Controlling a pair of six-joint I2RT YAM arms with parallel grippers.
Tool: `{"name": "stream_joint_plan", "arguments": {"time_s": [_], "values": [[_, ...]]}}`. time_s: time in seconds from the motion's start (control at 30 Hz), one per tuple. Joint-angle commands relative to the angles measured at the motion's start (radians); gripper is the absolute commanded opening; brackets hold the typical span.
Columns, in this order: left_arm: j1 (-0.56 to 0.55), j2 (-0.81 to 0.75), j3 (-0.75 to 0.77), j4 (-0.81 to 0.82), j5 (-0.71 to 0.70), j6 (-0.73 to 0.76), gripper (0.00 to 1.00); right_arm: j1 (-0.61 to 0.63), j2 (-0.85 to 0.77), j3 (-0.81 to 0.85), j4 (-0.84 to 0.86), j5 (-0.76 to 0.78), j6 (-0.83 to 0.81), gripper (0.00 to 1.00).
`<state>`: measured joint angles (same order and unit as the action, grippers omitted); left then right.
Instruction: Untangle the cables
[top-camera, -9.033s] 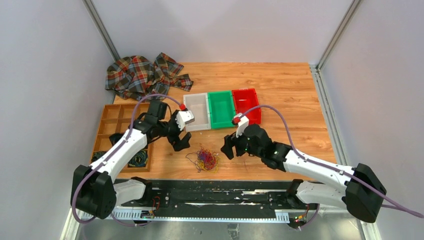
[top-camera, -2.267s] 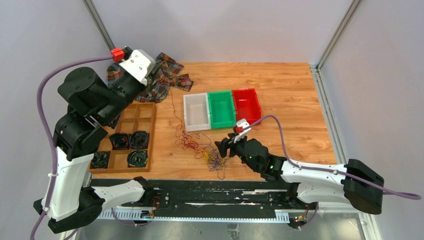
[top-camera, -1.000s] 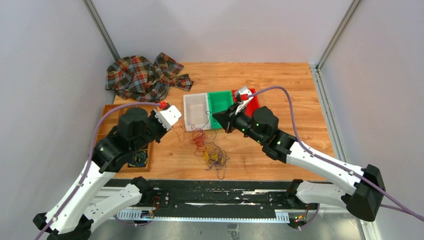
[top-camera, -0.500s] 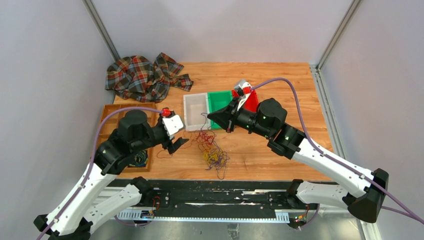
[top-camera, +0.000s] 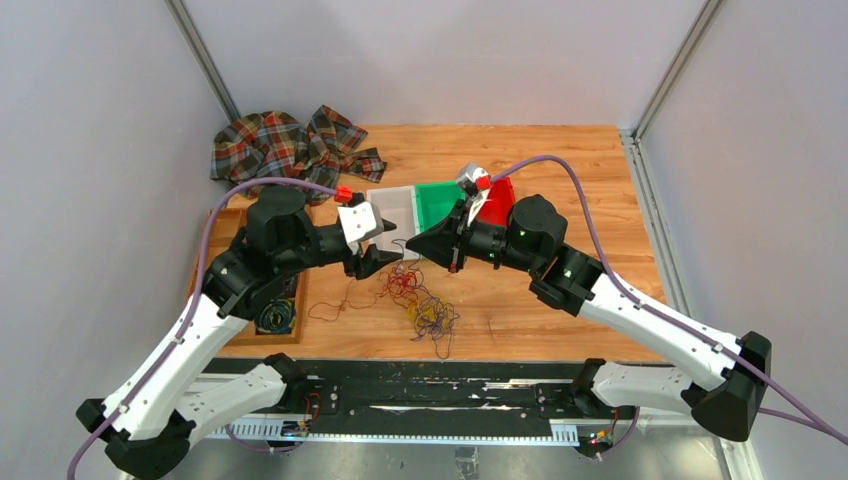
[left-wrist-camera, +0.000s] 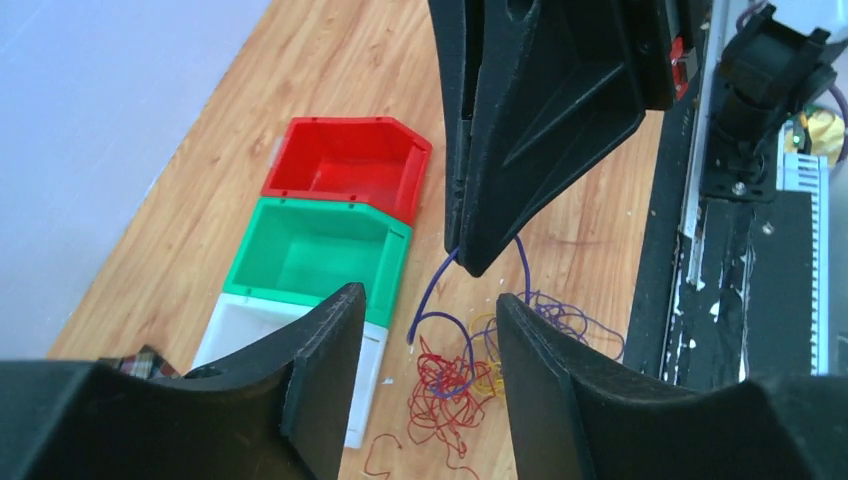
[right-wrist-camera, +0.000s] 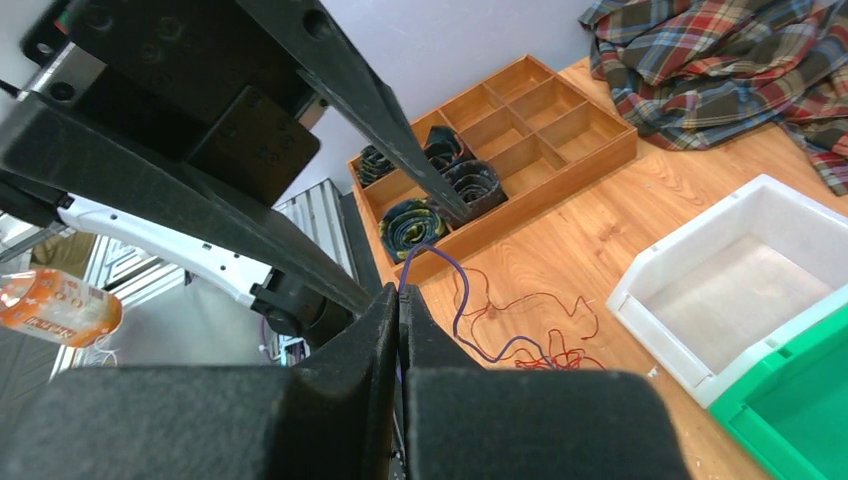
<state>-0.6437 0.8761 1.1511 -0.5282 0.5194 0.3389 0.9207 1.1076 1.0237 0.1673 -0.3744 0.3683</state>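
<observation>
Wood table (top-camera: 560, 160), tray (top-camera: 225, 235) at left. From above, the cables (top-camera: 420, 305) lie loose in front of the white bin (top-camera: 400, 205), both claws high over them, state unclear. The wrist views settle it. Left gripper (left-wrist-camera: 428, 300): fingers apart, a purple strand between them, not gripped. Right gripper (right-wrist-camera: 397, 295): pressed together on the purple strand (right-wrist-camera: 457, 310) hanging to the heap. The right wrist and top views show the tray's dark coils (right-wrist-camera: 440, 195).
</observation>
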Motion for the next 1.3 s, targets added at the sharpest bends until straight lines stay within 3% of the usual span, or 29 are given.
{"name": "stream_joint_plan", "arguments": {"time_s": [0.0, 0.37, 0.4, 0.57, 0.6, 0.7, 0.93, 1.27], "values": [[-0.005, 0.016, 0.022, -0.016, 0.083, 0.047, 0.51, 0.01, 0.003, 0.056, 0.031, -0.086, 0.021, 0.01], [-0.005, 0.002, 0.016, -0.055, 0.051, 0.106, 0.04, 0.01, -0.005, 0.032, 0.053, -0.102, 0.054, 0.01], [-0.005, -0.003, 0.015, -0.052, 0.036, 0.099, 0.02, 0.01, -0.01, 0.026, 0.054, -0.093, 0.054, 0.06], [-0.005, -0.02, 0.045, -0.029, -0.005, 0.045, 0.01, 0.01, -0.074, -0.046, 0.069, 0.062, 0.038, 0.6], [-0.006, -0.02, 0.06, -0.029, -0.011, 0.028, 0.01, 0.01, -0.093, -0.067, 0.073, 0.102, 0.032, 0.65], [-0.006, -0.024, 0.118, -0.032, -0.005, 0.014, 0.01, 0.006, -0.156, -0.129, 0.094, 0.207, 0.02, 0.71], [-0.005, -0.032, 0.182, -0.039, 0.052, 0.024, 0.0, -0.016, -0.173, -0.175, 0.053, 0.29, -0.019, 0.73], [-0.006, 0.019, 0.293, -0.039, 0.063, -0.008, 0.01, 0.034, -0.049, -0.173, 0.155, 0.17, -0.026, 0.8]]}}
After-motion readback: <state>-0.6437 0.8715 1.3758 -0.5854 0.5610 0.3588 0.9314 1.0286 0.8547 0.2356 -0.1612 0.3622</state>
